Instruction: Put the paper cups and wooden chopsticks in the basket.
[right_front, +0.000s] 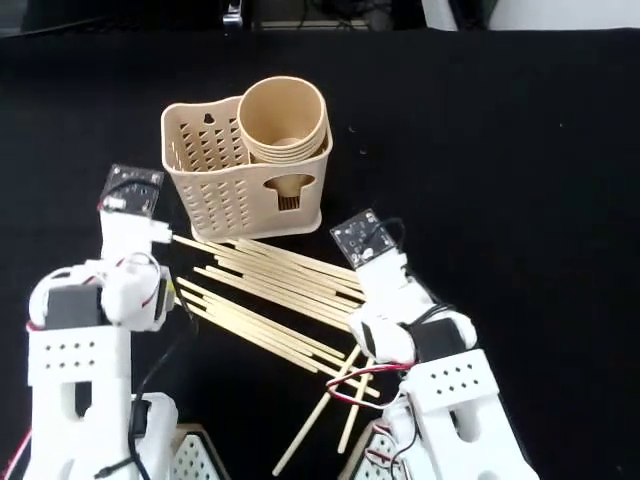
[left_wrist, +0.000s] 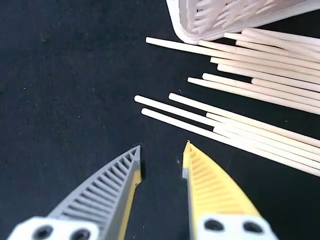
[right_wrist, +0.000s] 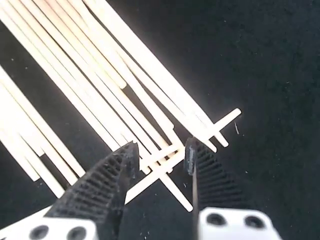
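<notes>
A beige perforated basket stands on the black table in the upper centre-left of the high view. A nested stack of paper cups sits upright in its right-hand compartment, their rims rising above the basket's edge. The wooden chopsticks lie loose on the table just below the basket, in the middle of the frame. Most run side by side from upper left to lower right, and a few lie crossed at the lower centre, between the two arm bases. The left gripper has one grey and one yellow finger, spread apart with nothing between them; it hangs over bare table just beside the nearest chopstick ends. The right gripper is also parted and holds nothing. Its dark tips sit over the crossed chopsticks, and whether they touch the wood cannot be told.
</notes>
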